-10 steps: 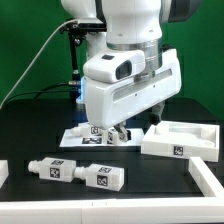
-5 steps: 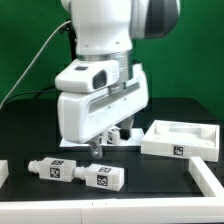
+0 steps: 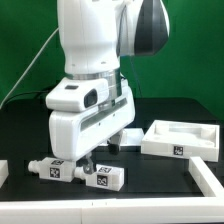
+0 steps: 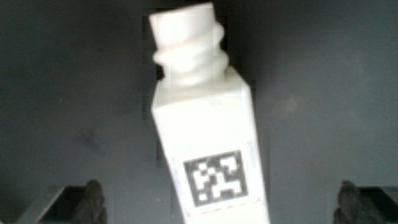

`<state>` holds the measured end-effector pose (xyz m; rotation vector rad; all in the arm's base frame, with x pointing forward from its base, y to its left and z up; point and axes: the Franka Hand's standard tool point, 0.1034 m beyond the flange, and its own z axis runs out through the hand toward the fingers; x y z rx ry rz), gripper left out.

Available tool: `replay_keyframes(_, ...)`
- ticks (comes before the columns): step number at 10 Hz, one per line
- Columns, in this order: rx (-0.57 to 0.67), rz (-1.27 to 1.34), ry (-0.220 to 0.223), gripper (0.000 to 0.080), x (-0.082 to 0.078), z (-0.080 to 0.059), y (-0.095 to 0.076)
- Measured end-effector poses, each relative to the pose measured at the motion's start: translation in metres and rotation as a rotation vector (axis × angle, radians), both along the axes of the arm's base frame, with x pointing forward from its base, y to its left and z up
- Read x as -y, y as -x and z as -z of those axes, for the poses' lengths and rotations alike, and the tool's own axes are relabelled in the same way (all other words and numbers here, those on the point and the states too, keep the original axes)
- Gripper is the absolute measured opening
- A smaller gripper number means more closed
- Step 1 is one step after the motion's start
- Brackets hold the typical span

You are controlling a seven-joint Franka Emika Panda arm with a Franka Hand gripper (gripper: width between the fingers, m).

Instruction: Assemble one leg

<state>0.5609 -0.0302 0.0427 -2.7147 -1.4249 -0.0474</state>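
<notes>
One leg (image 3: 55,168) and a second leg (image 3: 103,177) lie close together, jaws spread wide astride one.

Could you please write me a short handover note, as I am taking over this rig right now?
Hand: open, with a finger on either side of a leg; not touching it in the wrist view.
Parts: two legs lie on the table towards the exterior view's left, the nearer leg and the farther leg. The hand is low over them; it straddles the nearer one. The square tray-like piece sits at the exterior view's right.
Done: nothing gripped or fitted yet.
Left: probably close on the leg, lift it, and fit it into the tray-like piece.
</notes>
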Motion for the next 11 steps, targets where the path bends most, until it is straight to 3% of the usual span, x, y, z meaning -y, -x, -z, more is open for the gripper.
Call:
replay_keyframes(1, -0.005, -0.015, -0.001, 0.065, 0.003, 0.004, 0.002)
replay_keyframes(3, 0.008, -0.087, -0.002, 0.065, 0.019, 0.027, 0.0)
replay_keyframes(6, 0.006, -0.083, -0.001, 0.065, 0.018, 0.031, 0.001)
replay_keyframes(8, 0.006, -0.083, -0.001, 0.041, 0.018, 0.031, 0.001)
replay_keyframes(9, 0.005, -0.083, -0.001, 0.041, 0.018, 0.031, 0.001)
replay_keyframes(10, 0.005, -0.083, -0.001, 0.0285, 0.018, 0.031, 0.001)
replay_keyframes(11, 0.006, -0.082, -0.001, 0.0285, 0.018, 0.031, 0.001)
